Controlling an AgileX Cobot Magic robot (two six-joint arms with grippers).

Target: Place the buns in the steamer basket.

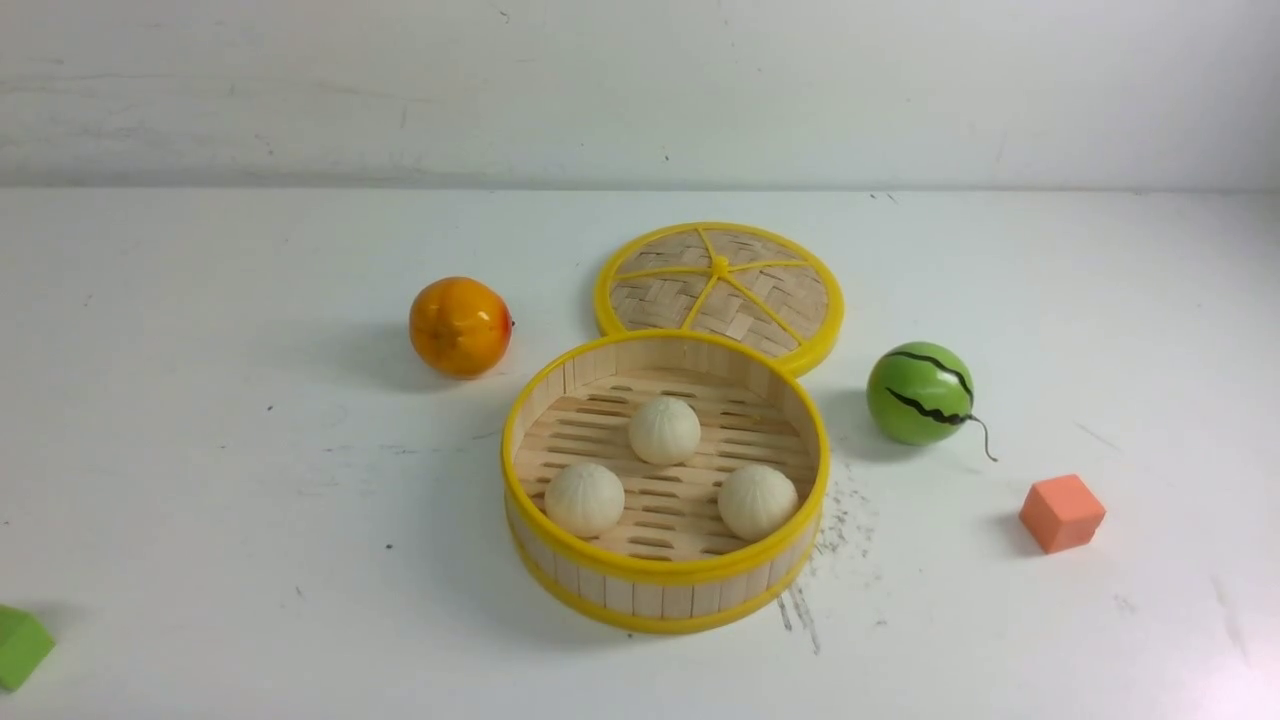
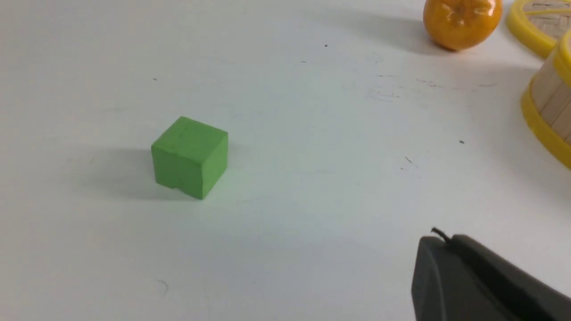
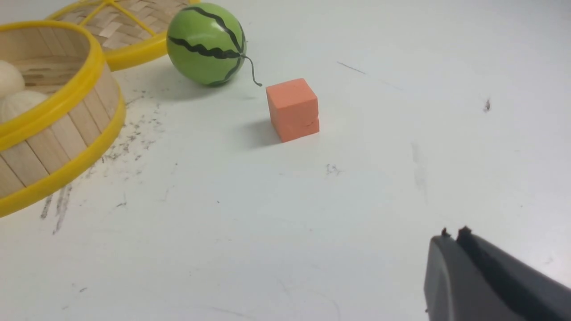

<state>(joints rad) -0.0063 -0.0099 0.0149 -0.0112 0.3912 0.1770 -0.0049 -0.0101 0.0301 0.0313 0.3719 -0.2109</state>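
Note:
Three cream-white buns lie on the slatted floor of the steamer basket point(image 1: 520, 420) in the middle of the table: one at the back point(image 1: 664, 430), one front left point(image 1: 584, 498), one front right point(image 1: 757, 501). In the right wrist view two buns point(image 3: 15, 103) peek over the basket's rim point(image 3: 67, 100). Neither arm shows in the front view. My left gripper point(image 2: 446, 240) is shut and holds nothing, hovering over bare table with the basket's wall point(image 2: 546, 111) off to one side. My right gripper point(image 3: 453, 235) is just starting to open and holds nothing, over bare table.
The flat woven lid point(image 1: 720, 290) lies behind the basket. An orange fruit point(image 1: 460, 326) sits to its left, a green striped ball point(image 1: 920, 393) to its right. An orange cube point(image 1: 1061, 512) lies front right and a green cube point(image 1: 20, 645) at the front left edge.

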